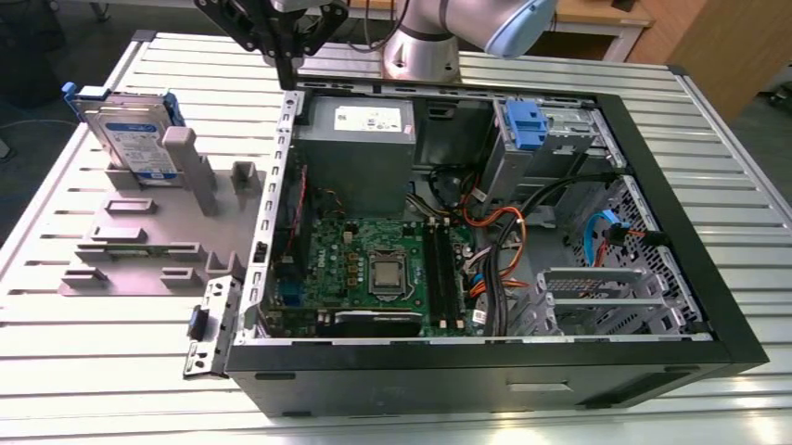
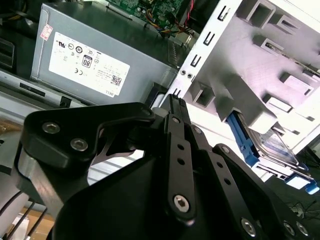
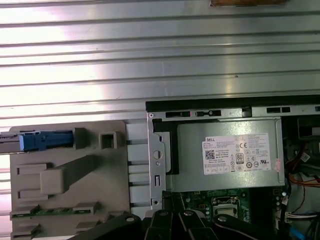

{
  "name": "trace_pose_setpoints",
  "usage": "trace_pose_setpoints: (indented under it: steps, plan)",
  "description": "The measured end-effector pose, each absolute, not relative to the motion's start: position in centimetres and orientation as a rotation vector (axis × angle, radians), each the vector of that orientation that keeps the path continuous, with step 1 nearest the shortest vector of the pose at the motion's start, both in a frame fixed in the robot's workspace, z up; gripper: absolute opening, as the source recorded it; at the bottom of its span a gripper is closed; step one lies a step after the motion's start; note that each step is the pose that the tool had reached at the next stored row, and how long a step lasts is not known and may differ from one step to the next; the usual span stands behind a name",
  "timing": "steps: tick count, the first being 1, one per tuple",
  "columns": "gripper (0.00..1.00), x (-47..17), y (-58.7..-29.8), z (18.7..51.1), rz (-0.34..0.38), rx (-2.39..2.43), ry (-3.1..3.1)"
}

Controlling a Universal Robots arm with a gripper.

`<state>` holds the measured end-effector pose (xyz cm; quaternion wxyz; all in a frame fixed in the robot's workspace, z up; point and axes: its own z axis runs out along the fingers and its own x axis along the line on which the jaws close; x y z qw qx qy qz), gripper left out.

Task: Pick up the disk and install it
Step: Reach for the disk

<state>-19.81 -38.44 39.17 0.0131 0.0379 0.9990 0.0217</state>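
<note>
— What writing can be seen?

— The power supply [image 1: 359, 139] [image 2: 100, 60] [image 3: 225, 150], a grey metal box in a far corner of the open computer case [image 1: 470, 371], carries a white sticker. The sticker is packed with black print, a row of approval marks and a small square code. The disk [image 1: 130, 139] has a white-and-blue label across its broad face, with fine dark lines of print on it.

— And the pincer?

— The pincer [image 1: 288, 79] [image 2: 172, 100] hangs from the arm over the rim of the case, at the corner beside the power supply. Its black fingers are drawn together into one narrow tip, with nothing between them. Whether the tip touches the rim cannot be told.

— Where is the disk?

— It is on the slatted metal table [image 1: 743, 120], to the exterior view's left of the case. It stands on edge in a slot of a grey holder [image 1: 136, 269], apart from the pincer.

— How does it look?

— It is flat, silver and rectangular, with blue plastic rails along its sides. In the exterior view its labelled face is turned toward the camera. The first wrist view shows the disk [image 3: 47, 141] edge-on, as a blue strip at the holder's edge. In the second wrist view, the disk [image 2: 277, 147] appears beyond the black finger links, silver on top with blue along one side.
</note>
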Motion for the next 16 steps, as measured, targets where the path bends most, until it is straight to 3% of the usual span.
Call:
trace_pose_setpoints:
  steps: [16]
  plan:
    - [0.11, -22.7, -37.9, 39.1, 0.068, 0.118, 3.112]
